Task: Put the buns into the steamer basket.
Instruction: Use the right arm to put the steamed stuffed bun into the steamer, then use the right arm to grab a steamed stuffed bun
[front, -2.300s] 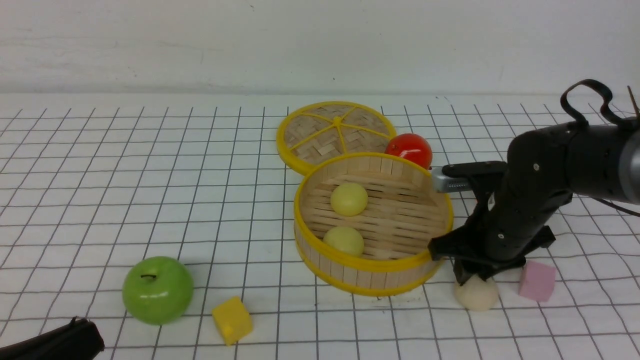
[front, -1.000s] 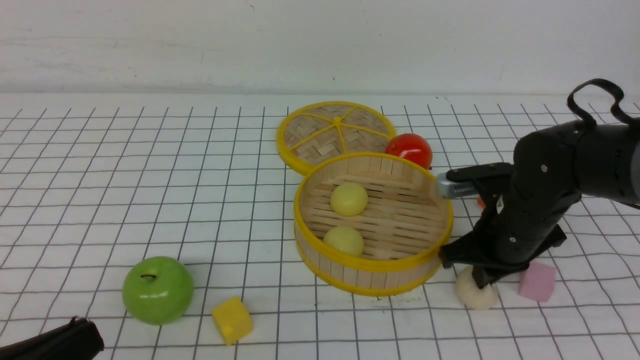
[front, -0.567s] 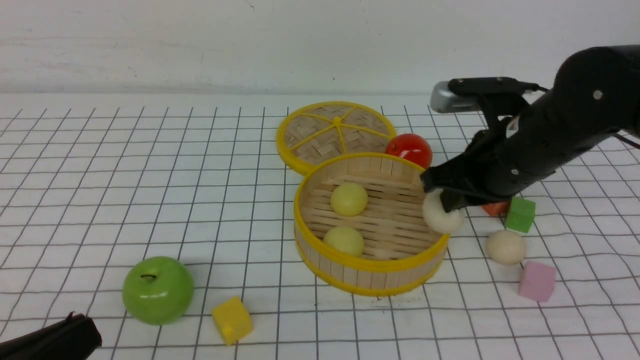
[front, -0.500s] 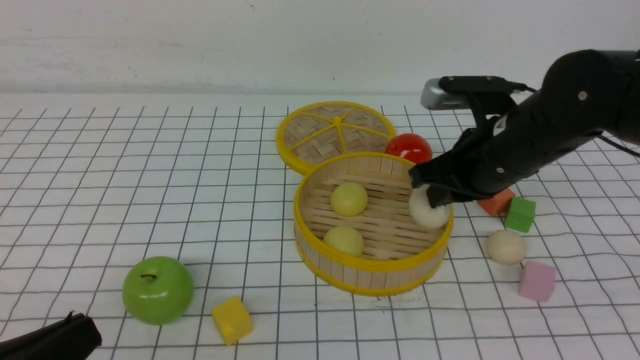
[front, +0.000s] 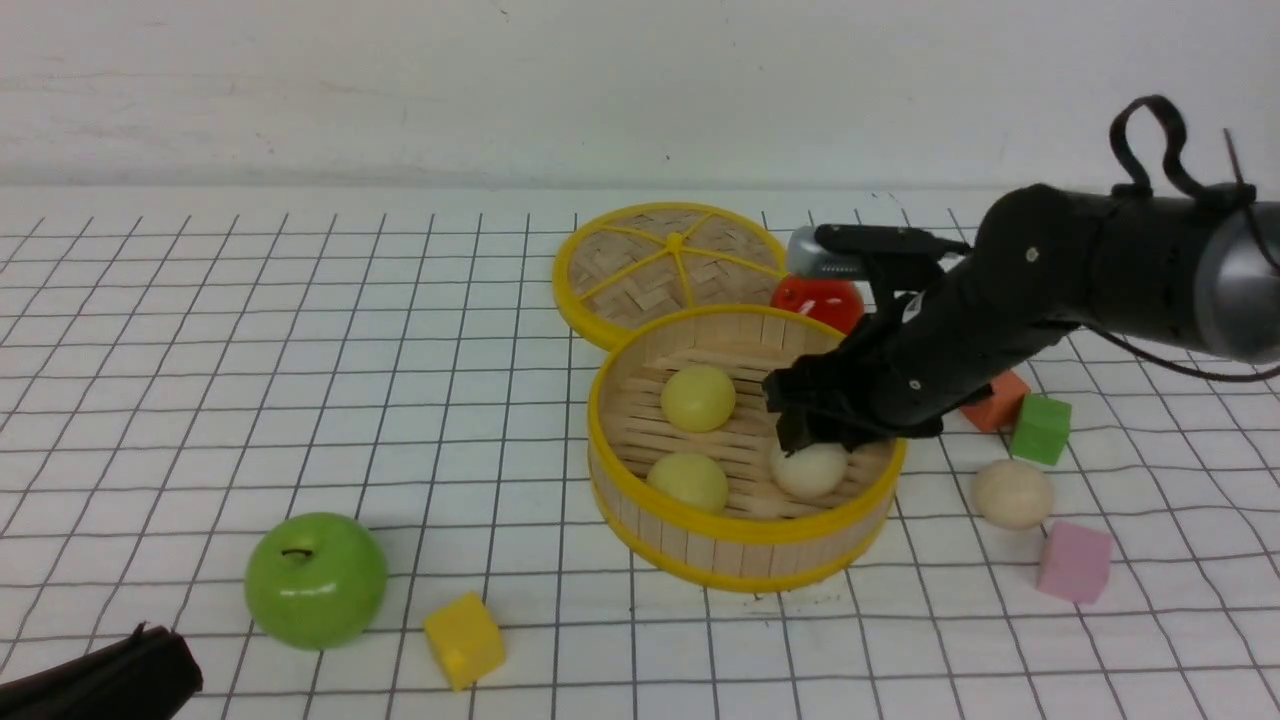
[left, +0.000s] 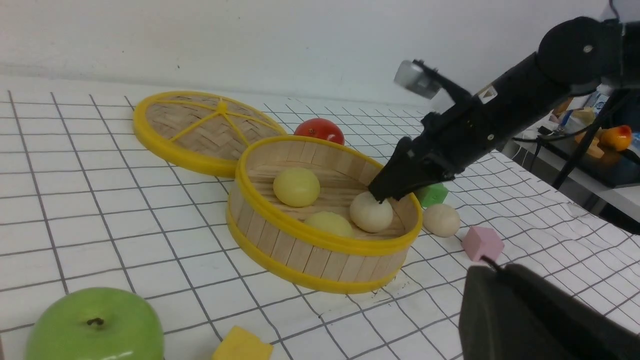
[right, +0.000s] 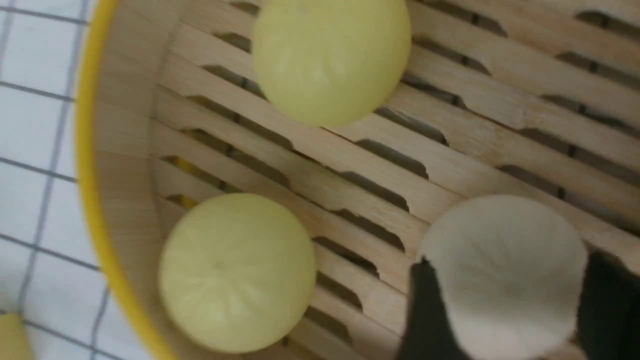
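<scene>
The steamer basket (front: 650, 520) stands mid-table and holds two pale yellow buns (front: 697, 398) (front: 687, 481) and one cream bun (front: 808, 470), which rests on the slatted floor at the right side. My right gripper (front: 812, 440) hangs just over that cream bun (right: 502, 270). It is open, one black finger (right: 425, 310) on each side of the bun. Another cream bun (front: 1013, 494) lies on the table right of the basket. My left gripper (left: 487, 267) is shut and empty, high at the near left (front: 110, 680).
The woven lid (front: 670, 265) lies flat behind the basket, with a red tomato (front: 800, 298) beside it. An orange cube (front: 998, 400), a green cube (front: 1040, 428) and a pink cube (front: 1074, 562) sit to the right. A green apple (front: 315, 580) and a yellow cube (front: 463, 640) sit near left.
My right gripper lifted the cream bun from the table beside the pink cube, carried it left over the basket rim and lowered it inside. The bun now rests on the basket floor.
</scene>
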